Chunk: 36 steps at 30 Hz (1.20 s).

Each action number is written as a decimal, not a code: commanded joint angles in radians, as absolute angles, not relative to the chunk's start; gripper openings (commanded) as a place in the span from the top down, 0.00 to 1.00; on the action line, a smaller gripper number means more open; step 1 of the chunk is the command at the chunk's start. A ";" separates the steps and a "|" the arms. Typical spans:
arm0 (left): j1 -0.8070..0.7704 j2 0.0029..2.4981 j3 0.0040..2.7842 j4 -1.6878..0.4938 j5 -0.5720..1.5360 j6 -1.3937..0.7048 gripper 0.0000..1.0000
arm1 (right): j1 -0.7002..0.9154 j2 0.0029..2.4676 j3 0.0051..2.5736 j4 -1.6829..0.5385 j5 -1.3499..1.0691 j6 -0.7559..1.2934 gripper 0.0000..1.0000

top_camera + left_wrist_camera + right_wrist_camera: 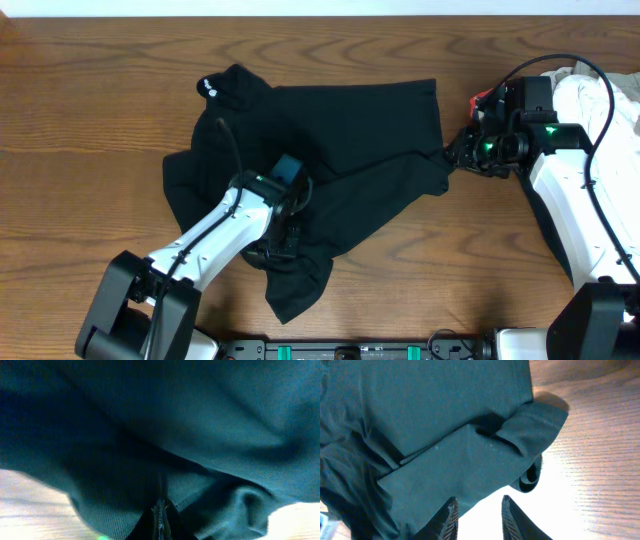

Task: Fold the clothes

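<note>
Two grippers tend the black T-shirt [350, 120], crumpled mid-table. The left gripper [160, 516], at its six o'clock, pinches cloth, jaws pressed together; the right gripper [479, 519], at three o'clock, stands spread at the shirt's edge. Pulling one-handed could drag the bunched layers askew.

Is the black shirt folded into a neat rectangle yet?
No, seen from overhead the shirt lies spread out and rumpled, with one flap trailing toward the near edge.

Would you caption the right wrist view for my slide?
Right gripper, jaws parted, at the folded edge of the black T-shirt.
</note>
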<state>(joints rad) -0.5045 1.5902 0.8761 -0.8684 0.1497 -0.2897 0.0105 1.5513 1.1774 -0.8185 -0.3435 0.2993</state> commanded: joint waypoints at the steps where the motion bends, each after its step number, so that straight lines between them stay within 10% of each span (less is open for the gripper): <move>1: -0.480 1.597 0.830 -0.822 0.190 -0.273 0.94 | 0.007 1.552 1.195 -0.817 -0.348 0.305 0.73; 12: -0.233 1.614 0.782 -0.617 -0.204 -0.258 0.94 | 0.007 1.552 1.195 -0.815 -0.348 0.338 0.74; 22: 0.053 1.616 0.931 -0.584 0.069 -0.070 0.91 | 0.007 1.552 1.195 -0.808 -0.348 0.345 0.74; 36: -0.187 1.521 1.188 -1.083 0.187 -0.069 0.75 | 0.007 1.552 1.195 -0.804 -0.347 0.344 0.67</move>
